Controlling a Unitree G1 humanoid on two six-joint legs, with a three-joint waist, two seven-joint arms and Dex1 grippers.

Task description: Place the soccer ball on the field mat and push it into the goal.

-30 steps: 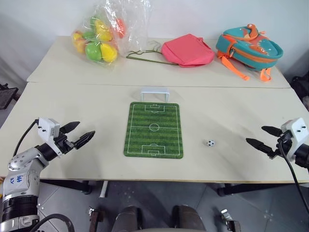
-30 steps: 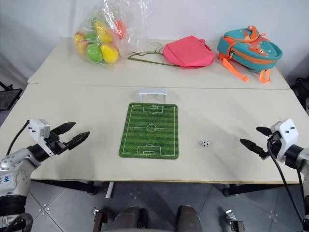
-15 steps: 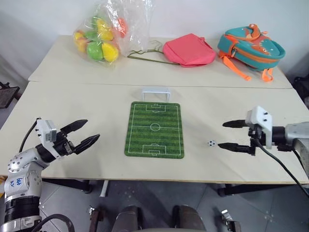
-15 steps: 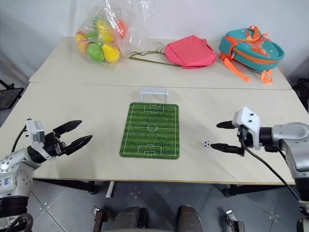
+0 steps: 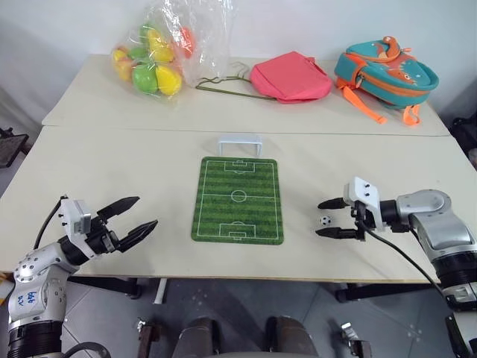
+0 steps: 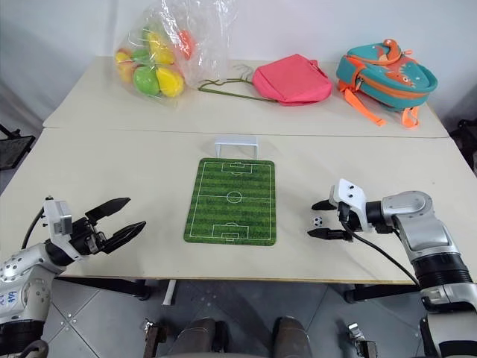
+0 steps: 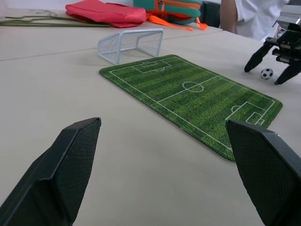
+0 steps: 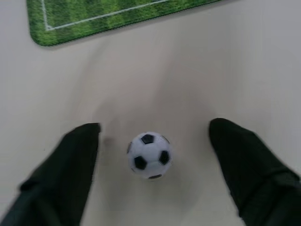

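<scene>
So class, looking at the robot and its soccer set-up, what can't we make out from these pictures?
- Plastic bag of toy fruit: its folds hide the exact count, head views.
- Person: cut off by the top edge, left wrist view.
- Right end effector fingers: bases cut by the bottom edge, right wrist view.
</scene>
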